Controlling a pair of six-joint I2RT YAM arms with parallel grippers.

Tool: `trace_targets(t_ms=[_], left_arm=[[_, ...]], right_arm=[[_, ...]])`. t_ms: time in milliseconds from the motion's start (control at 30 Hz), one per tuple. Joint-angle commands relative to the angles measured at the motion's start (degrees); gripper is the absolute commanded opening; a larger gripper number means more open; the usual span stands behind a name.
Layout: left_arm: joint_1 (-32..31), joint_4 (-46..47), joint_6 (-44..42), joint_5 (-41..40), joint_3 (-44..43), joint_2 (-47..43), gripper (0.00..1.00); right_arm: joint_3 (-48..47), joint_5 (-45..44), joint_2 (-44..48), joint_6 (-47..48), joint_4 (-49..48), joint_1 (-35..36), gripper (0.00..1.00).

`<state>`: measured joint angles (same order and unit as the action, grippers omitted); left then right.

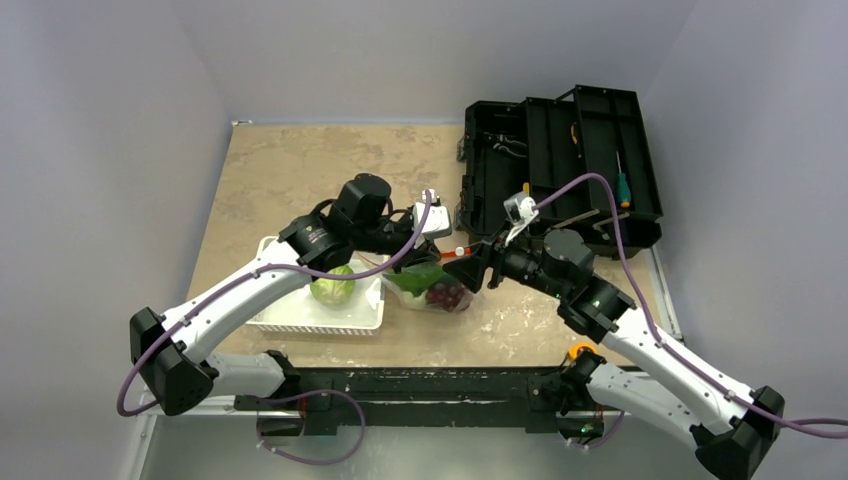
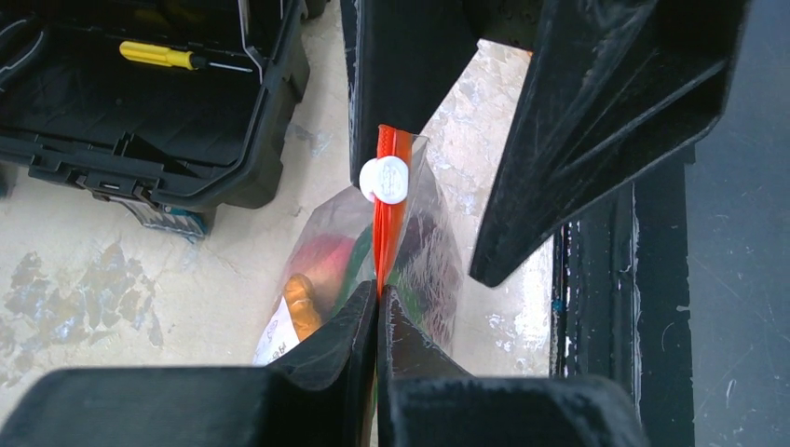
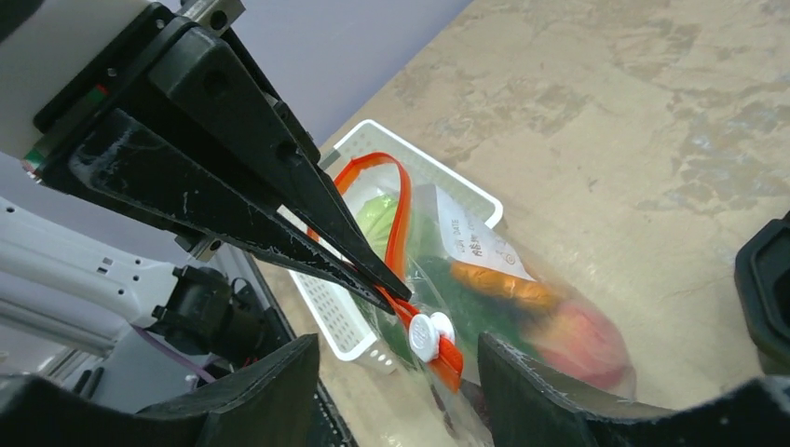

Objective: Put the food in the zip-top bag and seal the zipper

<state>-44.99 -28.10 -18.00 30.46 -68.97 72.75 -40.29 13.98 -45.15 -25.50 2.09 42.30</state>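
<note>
bag scene, table (image 1: 300,170) centre. l gripper (image 2: 377,300) is pinched closed on the zipper (image 2: 391,158), fingertips clamping the orange-red strip partway along the mouth. r gripper (image 3: 399,348) is open: its two fingers straddle the strip's end and nothing sits between them in contact that i can see. the white slider (image 3: 427,335) is on the strip betw the two grippers, just right of the l fingertips and close to the r gripper.

zip-top bag (image 1: 432,288) stands mid-table, just right of the white basket (image 1: 300,322) and near-left of the black toolbox (image 1: 560,170); can't tell if bag and basket touch. left of the l grip the strip splits into an open loop, so that part of the mouth gapes; from the grip to the slider it runs as one line.

inside the bag: purple grapes (image 1: 447,294), a green piece (image 1: 415,278), an orange piece (image 3: 494,279), pink peach (image 3: 582,340). green cabbage (image 1: 333,288) lies in the basket, outside the bag. toolbox lid is open, yellow-handled screwdriver (image 2: 158,56) inside.
</note>
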Motion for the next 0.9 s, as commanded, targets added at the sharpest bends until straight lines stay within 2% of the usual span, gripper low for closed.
trace_targets(t_ms=[0, 100, 200, 333, 433, 467, 567, 633, 700, 867], left_arm=[[0.26, 2.58, 0.91, 2.04, -0.51, -1.92, 0.0], [0.21, 2.6, 1.07, 2.1, -0.46, -2.35, 0.0], [0.25, 2.95, 1.67, 2.5, -0.46, -2.46, 0.0], [0.23, 3.16, 2.26, 2.98, -0.55, -2.48, 0.0], [0.21, 3.16, 2.3, 3.45, -0.46, -2.36, 0.01], [0.25, 3.34, 2.58, 3.54, -0.39, -2.23, 0.09], [0.25, 4.08, 3.42, 3.95, -0.14, -1.57, 0.39], [0.41, 4.43, 3.89, 5.28, -0.07, -0.62, 0.5], [0.79, 4.18, 4.79, 7.85, -0.55, 1.21, 0.56], [1.89, -0.05, 5.11, 13.97, -3.9, 4.93, 0.54]], right_arm=[[-5.27, 4.88, -1.65, -1.9, 1.49, -0.8, 0.59], [-5.41, 3.76, -0.86, 0.0, 3.02, -0.82, 0.46], [-3.17, 2.54, 0.87, 0.53, 1.2, -0.82, 0.42], [-1.65, 3.0, 0.29, -0.13, -1.69, -0.83, 0.23], [-1.73, 4.15, -0.2, -0.05, -3.05, -0.82, 0.04], [-1.74, 4.67, -0.21, 0.25, -3.5, -0.82, 0.0], [-1.44, 5.52, 0.5, 1.33, -4.21, -0.82, 0.0], [-1.06, 5.68, 1.16, 1.89, -4.53, -0.82, 0.0], [-0.86, 6.19, 1.65, 2.68, -4.65, -0.82, 0.0], [-1.35, 6.26, 2.94, 4.63, -3.89, -0.86, 0.0]])
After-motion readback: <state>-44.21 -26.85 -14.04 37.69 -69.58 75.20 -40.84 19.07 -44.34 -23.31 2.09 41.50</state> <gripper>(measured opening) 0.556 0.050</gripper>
